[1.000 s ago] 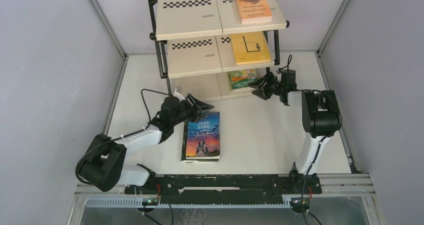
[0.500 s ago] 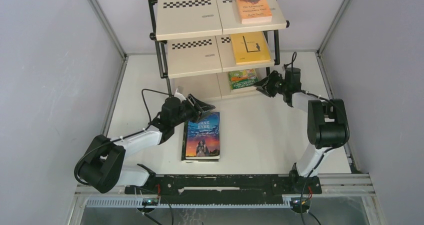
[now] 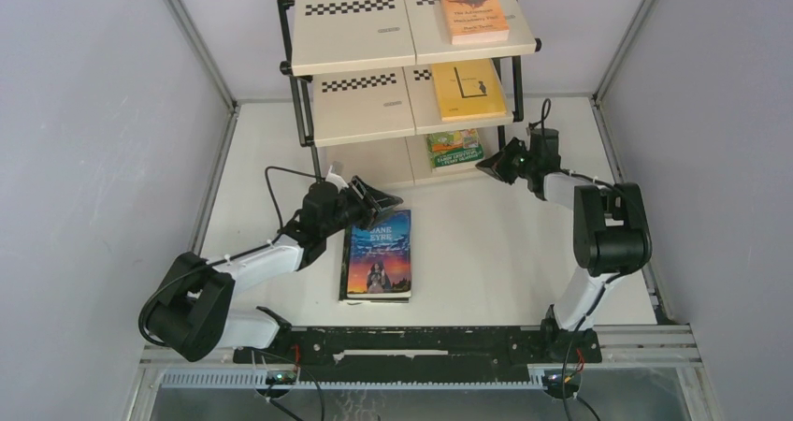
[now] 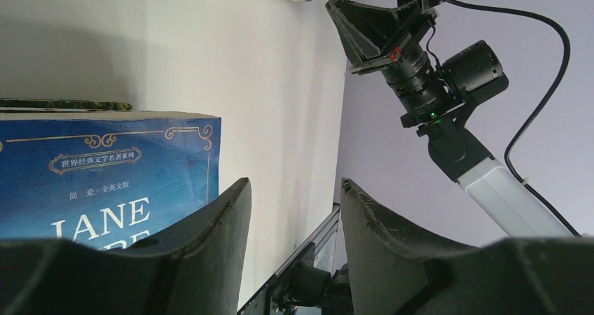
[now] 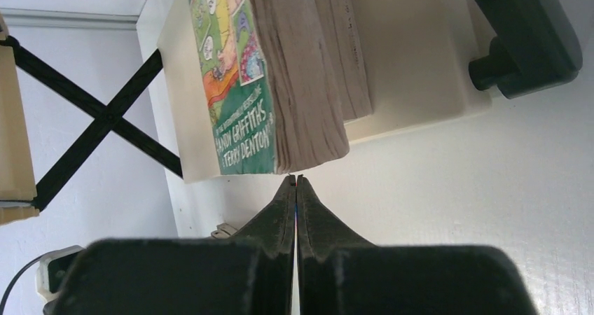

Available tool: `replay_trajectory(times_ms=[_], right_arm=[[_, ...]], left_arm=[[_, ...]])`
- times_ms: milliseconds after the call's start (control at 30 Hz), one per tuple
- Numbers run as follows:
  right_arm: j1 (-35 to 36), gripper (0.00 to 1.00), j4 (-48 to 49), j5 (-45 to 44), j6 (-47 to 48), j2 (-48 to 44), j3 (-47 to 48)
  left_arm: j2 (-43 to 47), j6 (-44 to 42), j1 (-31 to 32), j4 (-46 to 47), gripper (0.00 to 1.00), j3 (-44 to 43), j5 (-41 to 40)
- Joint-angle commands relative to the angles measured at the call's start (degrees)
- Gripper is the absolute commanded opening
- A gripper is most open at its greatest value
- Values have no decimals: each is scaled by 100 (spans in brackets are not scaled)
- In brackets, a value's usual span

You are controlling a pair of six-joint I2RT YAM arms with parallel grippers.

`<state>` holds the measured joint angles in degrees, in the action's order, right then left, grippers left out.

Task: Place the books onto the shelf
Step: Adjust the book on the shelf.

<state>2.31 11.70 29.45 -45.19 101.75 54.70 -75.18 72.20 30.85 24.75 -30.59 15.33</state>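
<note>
In the top view the shelf (image 3: 355, 37) stands at 12 o'clock on the table (image 3: 486, 253). Its top tier carries the small orange book (image 3: 473, 11) on its right half, and the yellow book (image 3: 467, 91) lies on the middle tier directly below. The green cartoon books (image 3: 454, 147) lie stacked on the bottom board, their near edge jutting out from under the middle tier.

My right gripper (image 3: 493, 166) sits at about 4 o'clock from that green stack, its tips at the stack's near corner. In my right wrist view the right gripper (image 5: 295, 182) has its jaws pressed flat together with nothing between them. The points meet just under the corner of the green cartoon books (image 5: 238, 70); I cannot tell whether they touch the pages.

The Jane Eyre book (image 3: 379, 253) lies face up mid-table, at about 6 o'clock from the shelf, with a dark edge of another book showing beneath it. My left gripper (image 3: 383, 199) hovers over its 12 o'clock edge. Seen from the left wrist, the left gripper (image 4: 294, 189) has its jaws spread partway, holding nothing, with the Jane Eyre book (image 4: 105, 189) below the left finger.
</note>
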Motion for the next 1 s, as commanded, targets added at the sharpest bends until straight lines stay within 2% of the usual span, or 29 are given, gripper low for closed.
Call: replay_trajectory(times_ms=[0, 533, 967], right_arm=[[74, 4, 32, -66, 143, 162, 346], [202, 5, -168, -64, 237, 445, 787], [188, 9, -581, -776, 587, -542, 420]], left_arm=[[109, 49, 35, 209, 54, -42, 2], [4, 22, 31, 176, 54, -156, 21], [-42, 48, 33, 278, 54, -158, -56]])
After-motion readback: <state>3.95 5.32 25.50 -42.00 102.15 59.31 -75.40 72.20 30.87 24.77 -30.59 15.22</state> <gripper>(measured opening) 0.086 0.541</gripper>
